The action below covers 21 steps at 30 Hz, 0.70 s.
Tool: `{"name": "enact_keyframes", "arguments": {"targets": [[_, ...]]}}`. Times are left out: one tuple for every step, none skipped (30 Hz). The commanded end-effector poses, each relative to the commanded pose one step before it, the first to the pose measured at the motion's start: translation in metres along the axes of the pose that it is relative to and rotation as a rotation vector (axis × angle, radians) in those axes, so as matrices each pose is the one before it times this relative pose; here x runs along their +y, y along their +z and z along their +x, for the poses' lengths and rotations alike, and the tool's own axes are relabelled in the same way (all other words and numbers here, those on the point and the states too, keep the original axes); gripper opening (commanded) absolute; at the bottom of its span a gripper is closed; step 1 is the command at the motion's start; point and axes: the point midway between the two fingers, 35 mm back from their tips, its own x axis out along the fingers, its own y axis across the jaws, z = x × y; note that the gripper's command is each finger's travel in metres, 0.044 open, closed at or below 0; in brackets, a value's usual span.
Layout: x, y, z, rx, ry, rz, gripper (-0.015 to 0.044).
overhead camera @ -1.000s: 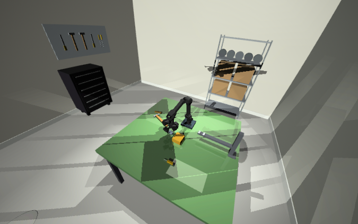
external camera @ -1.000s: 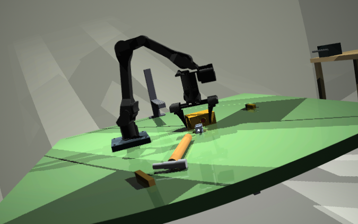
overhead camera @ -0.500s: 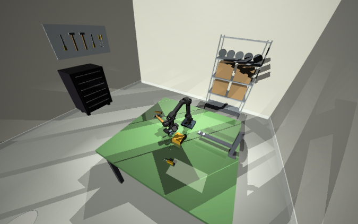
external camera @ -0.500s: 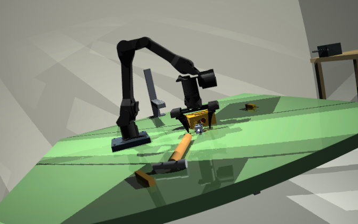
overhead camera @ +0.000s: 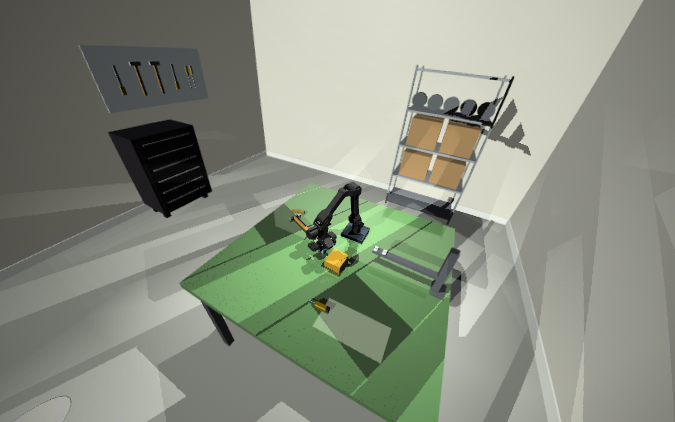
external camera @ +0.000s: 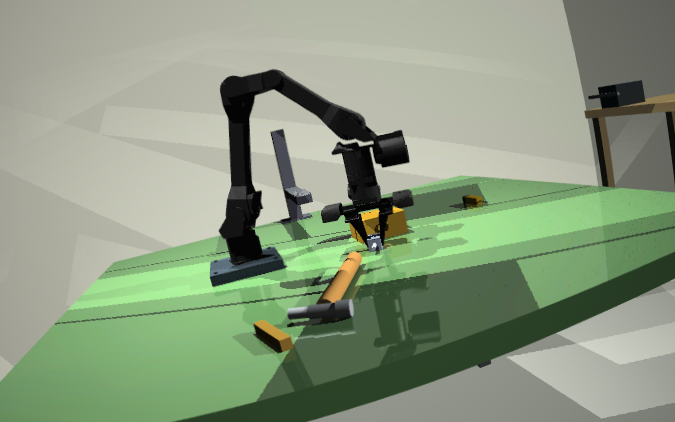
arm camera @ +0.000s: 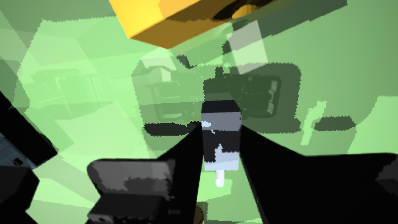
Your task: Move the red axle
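Jaws: gripper [overhead camera: 322,252] [external camera: 374,242] [arm camera: 218,128], closed on opp. sides of sm. grey block w/ pale pin [overhead camera: 324,251] [external camera: 375,244] [arm camera: 221,120]; tips low, close over tabletop [overhead camera: 234,267] [external camera: 93,362] [arm camera: 340,100]. Block prob. a push-out tool for the axle. Lift off top not certain.

Yellow-orange block w/ hole [overhead camera: 335,261] [external camera: 395,222] [arm camera: 160,22]: 1, mid-table, just beside jaws, apart from grey block. Prob. the beam.

Red axle: not discernible; poss. inside the hole, cannot confirm.

Claw-less hammer, wooden handle [overhead camera: 300,222] [external camera: 340,280] [arm camera: 200,214]: 1, butt near jaws, head twd far-L edge in top view.

Arm base plate [overhead camera: 347,235] [external camera: 224,274] [arm camera: 10,150]: 1, twd far edge.

Grey bracket [overhead camera: 412,262] [external camera: 282,157]: 1, long bar, foot by R edge; pale bits at bar's inner end prob. V-blocks, no axle seen there.

Orange bar [overhead camera: 298,211] [external camera: 273,335]: 1, nr far-L corner, beyond hammer.

Yellow-handled screwdriver [overhead camera: 321,306] [external camera: 472,201]: 1, twd near edge.

Status: tool grip appears made. Left, est.: align pin w/ hole, push axle out w/o shifting beam, set tool down, seat axle in V-blocks, open jaws, back arm off.
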Motion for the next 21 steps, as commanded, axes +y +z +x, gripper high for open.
{"name": "enact_keyframes", "arguments": {"targets": [[-0.00029,-0.00064,0.00023,0.00392,-0.00126,-0.0063,0.0059],[0.0,0.0,0.0,0.0,0.0,0.0,0.0033],[-0.00016,0.0,-0.00098,0.0,-0.00002,0.0,0.0006],[-0.00032,0.0,-0.002,0.0,-0.00004,0.0,0.0],[-0.00043,0.0,-0.00284,0.0,-0.00005,0.0,0.0],[-0.0005,0.0,-0.00374,0.0,-0.00006,0.0,0.0],[-0.00048,0.00001,-0.00465,0.0,-0.00006,0.0,0.0],[-0.00038,0.00003,-0.00552,0.0,-0.00006,0.0,0.0],[-0.00023,0.00005,-0.00621,0.0,-0.00005,0.0,0.0],[-0.00006,0.00007,-0.00657,-0.00001,-0.00003,0.0,0.0],[0.00009,0.00009,-0.0067,-0.00001,-0.00002,0.0,0.0],[0.00021,0.0001,-0.00674,-0.00001,-0.00001,0.0,0.0],[0.00027,0.00012,-0.00672,-0.00001,0.0,0.0,0.0],[0.00025,0.00011,-0.00571,-0.00001,0.0,0.0,0.0],[0.00022,0.00013,-0.00553,-0.00001,0.0,0.0,0.0],[0.00017,0.00015,-0.00547,-0.00001,0.0,0.0,0.0],[0.00013,0.00019,-0.00538,-0.00002,0.0,0.0,0.0],[0.0001,0.00021,-0.00419,-0.00002,0.0,0.0,0.0],[0.00005,0.00023,-0.00253,-0.00002,0.0,0.0,0.0],[-0.00011,0.00018,-0.00059,-0.00002,-0.00001,0.0,0.0],[-0.00037,0.00022,-0.00008,-0.00002,-0.00003,0.0,0.0]]}}
